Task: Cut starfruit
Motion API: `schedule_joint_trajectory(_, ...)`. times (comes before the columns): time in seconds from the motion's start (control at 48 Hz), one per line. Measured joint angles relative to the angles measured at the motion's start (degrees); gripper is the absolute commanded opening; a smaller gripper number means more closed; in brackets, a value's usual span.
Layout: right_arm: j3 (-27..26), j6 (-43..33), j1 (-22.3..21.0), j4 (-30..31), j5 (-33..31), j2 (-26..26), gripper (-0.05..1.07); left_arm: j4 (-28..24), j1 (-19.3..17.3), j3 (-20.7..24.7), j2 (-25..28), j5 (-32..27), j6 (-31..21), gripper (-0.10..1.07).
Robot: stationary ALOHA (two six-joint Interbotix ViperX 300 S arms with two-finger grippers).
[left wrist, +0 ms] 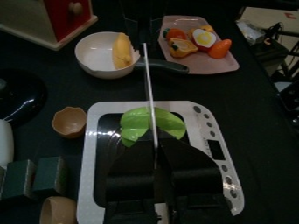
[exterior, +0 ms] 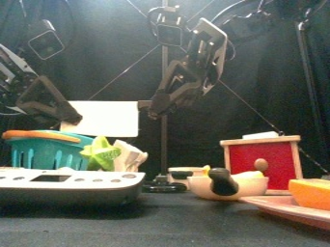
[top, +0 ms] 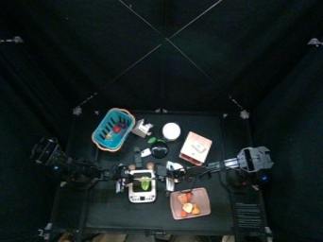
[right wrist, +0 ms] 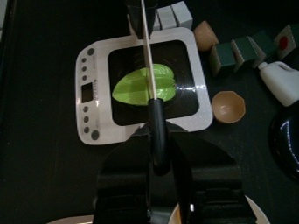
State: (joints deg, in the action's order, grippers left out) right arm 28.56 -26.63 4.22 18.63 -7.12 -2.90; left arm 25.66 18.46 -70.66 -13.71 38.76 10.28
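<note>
Both arms are matte black with silver-grey parts, built of slim tubular links joined by chunkier, boxy joint housings. In the front view the right arm (exterior: 187, 63) shows angular black brackets with pale grey edges catching the light, and thin black cables looping off above its gripper. The left arm (exterior: 33, 68) carries a similar blocky black housing with a small round lens-like part. Each wrist view shows two broad, flat black jaws with smooth, faintly glossy faces rising from a black mount.
</note>
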Motion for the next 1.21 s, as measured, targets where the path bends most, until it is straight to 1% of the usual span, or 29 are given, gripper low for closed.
schedule_joint_trajectory(0.625,0.0,0.0,-0.1,0.0,0.0,-0.1,0.39,-0.1,-0.2,0.1,0.9,-1.1,0.0,0.32)
schedule_joint_trajectory(1.208,0.0,-0.3,0.2,-0.7,-0.2,-1.9,0.39,0.0,-0.1,0.3,1.4,-3.2,0.0,0.32)
